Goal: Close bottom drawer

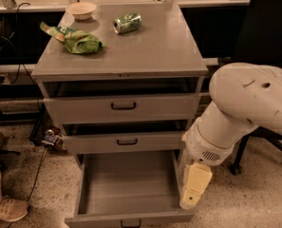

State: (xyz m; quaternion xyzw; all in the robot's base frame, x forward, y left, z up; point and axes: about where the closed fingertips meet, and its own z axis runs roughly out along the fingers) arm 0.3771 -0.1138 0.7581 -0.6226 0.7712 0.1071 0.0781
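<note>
The bottom drawer (126, 184) is the lowest of three grey drawers in the cabinet. It is pulled far out, its deep tray looks empty, and its low front with a small dark loop handle (130, 223) is at the lower edge of the view. My gripper (190, 201), cream-coloured below the white arm (240, 113), hangs at the drawer's right side, beside the front right corner. I cannot tell whether it touches the drawer.
The middle drawer (126, 141) and top drawer (124, 107) stand slightly out. On the cabinet top lie a green bag (76, 39), a green can (127, 23) and a bowl (81, 9). A black chair (268, 37) stands to the right. A shoe (7, 210) and cables lie to the left.
</note>
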